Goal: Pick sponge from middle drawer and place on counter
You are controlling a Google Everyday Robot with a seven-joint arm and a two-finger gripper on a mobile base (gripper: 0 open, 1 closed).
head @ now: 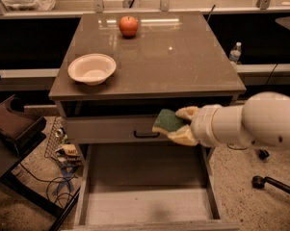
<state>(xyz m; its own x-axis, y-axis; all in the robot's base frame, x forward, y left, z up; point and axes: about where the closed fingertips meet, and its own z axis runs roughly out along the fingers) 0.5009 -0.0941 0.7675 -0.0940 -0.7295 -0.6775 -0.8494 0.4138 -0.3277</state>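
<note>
The white arm (250, 124) runs off the right side, and the open drawer (144, 206) is cut off at the bottom. The gripper (180, 126) is just under the counter (183, 61) edge. Its tan fingers (184, 137) pinch the sponge (167, 121) and hide its right end. The sponge hangs above the drawer. A bowl (92, 69) and an apple (128, 26) sit on the counter.

White bowl (92, 68) front-L, apple (128, 26) at back — water btl (235, 52) far R.

A lab-like workspace: loose cables (48, 184) on speckled floor (245, 170), chair base (274, 186), pincer (179, 126) gripping sponge (167, 121) above the middle drawer (144, 207).
</note>
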